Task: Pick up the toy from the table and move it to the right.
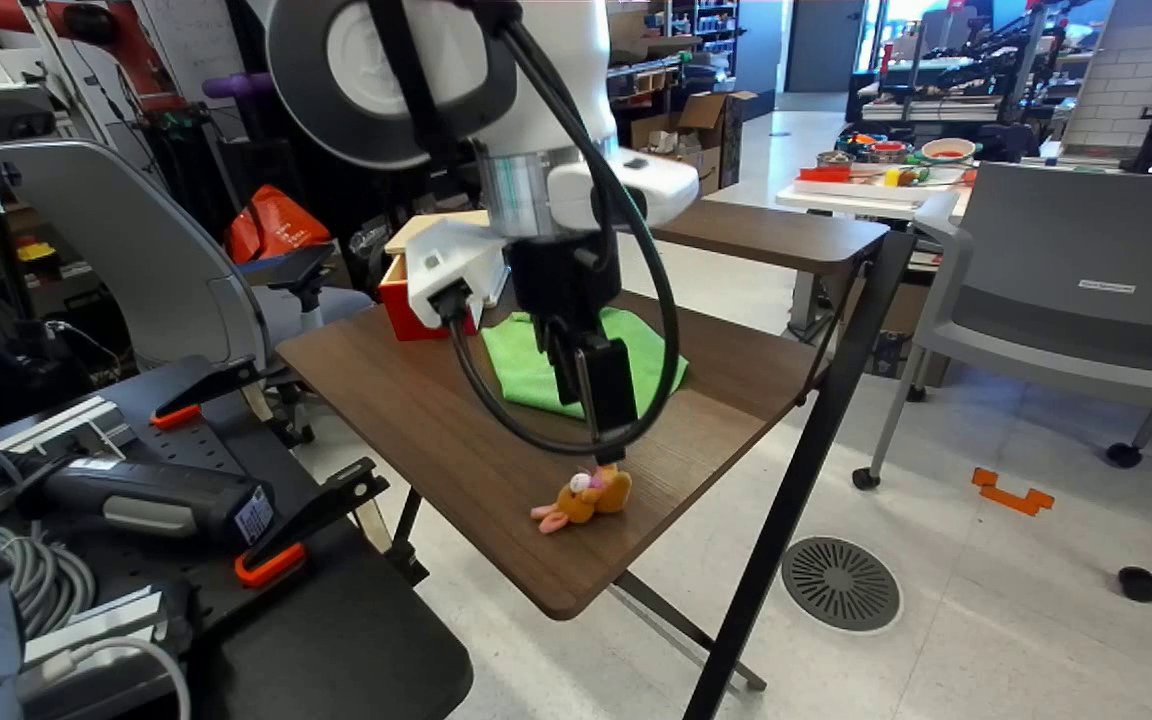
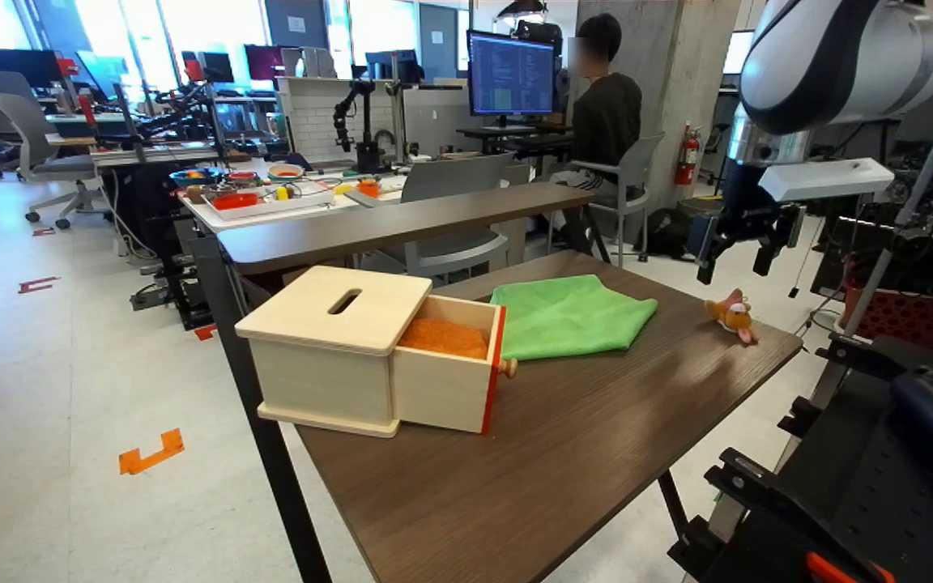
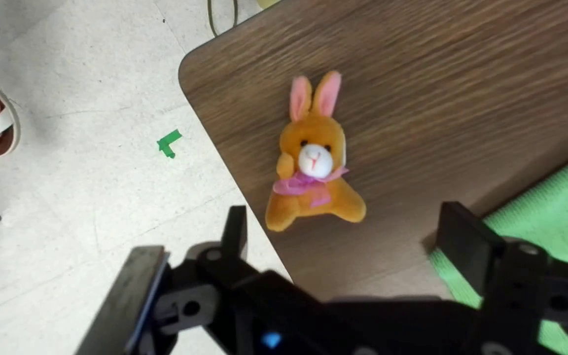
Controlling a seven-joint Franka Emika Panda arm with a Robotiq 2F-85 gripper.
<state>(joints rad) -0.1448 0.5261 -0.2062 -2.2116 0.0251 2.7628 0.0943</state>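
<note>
The toy is a small orange plush rabbit with pink ears, a white muzzle and a pink bow. It lies near a table corner in both exterior views and face up in the wrist view. The table has a dark brown wood-look top, also in the wrist view. My gripper is open and empty, above the toy and apart from it. In the wrist view its fingers are wide apart, with the toy's feet just beyond the line between the tips.
A green cloth lies on the table beside the toy. A pale wooden box with a red-fronted drawer, pulled open, holds something orange. A raised shelf runs along the table's back. A black cart stands near the toy's corner.
</note>
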